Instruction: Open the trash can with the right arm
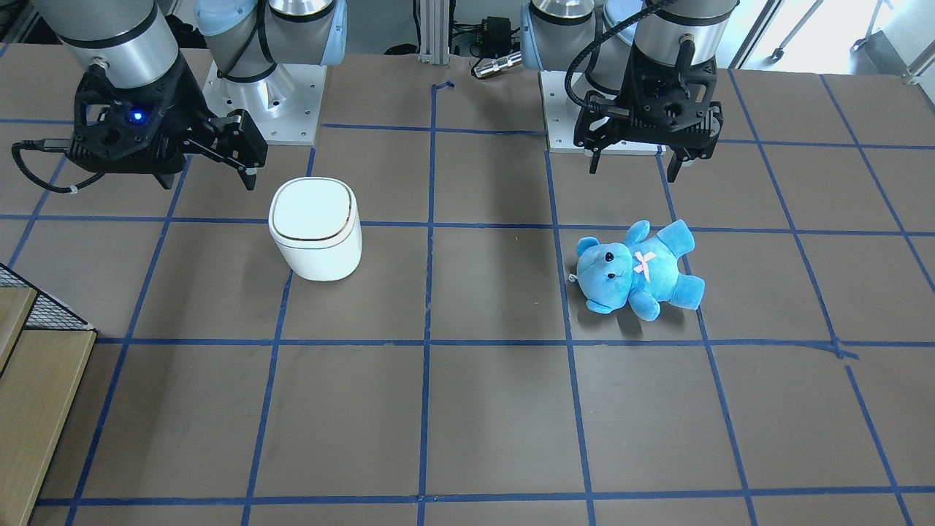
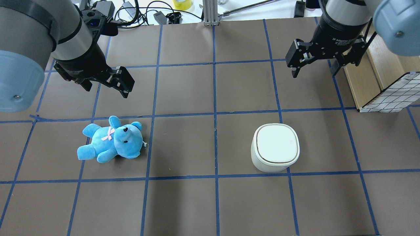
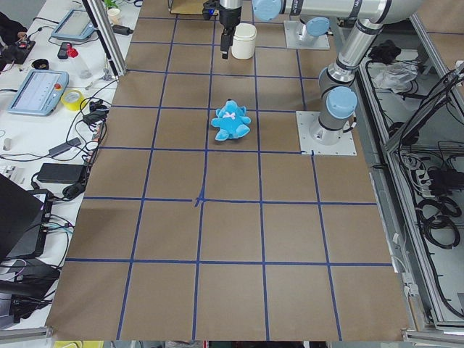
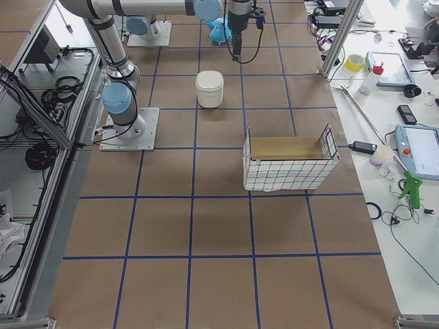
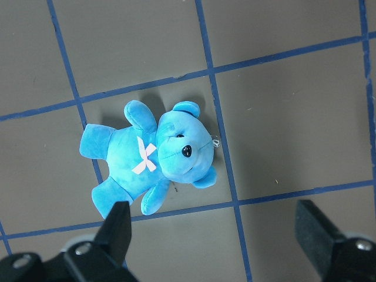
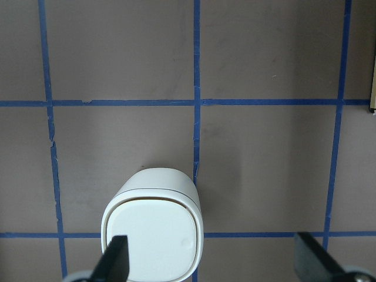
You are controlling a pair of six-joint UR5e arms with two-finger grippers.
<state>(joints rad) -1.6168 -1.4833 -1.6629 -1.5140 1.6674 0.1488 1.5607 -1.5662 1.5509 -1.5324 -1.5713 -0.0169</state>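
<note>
The white trash can stands upright on the table with its flat lid shut; it also shows in the overhead view and the right wrist view. My right gripper, with the blue light, hovers open and empty above the table, apart from the can and on the side of it away from the robot; in the overhead view its fingers are spread wide. My left gripper is open and empty, above the table near the blue teddy bear.
A wire basket lined with cardboard stands on the table's right end, beyond the trash can. The teddy bear lies on its back on the left half. Blue tape lines grid the brown table.
</note>
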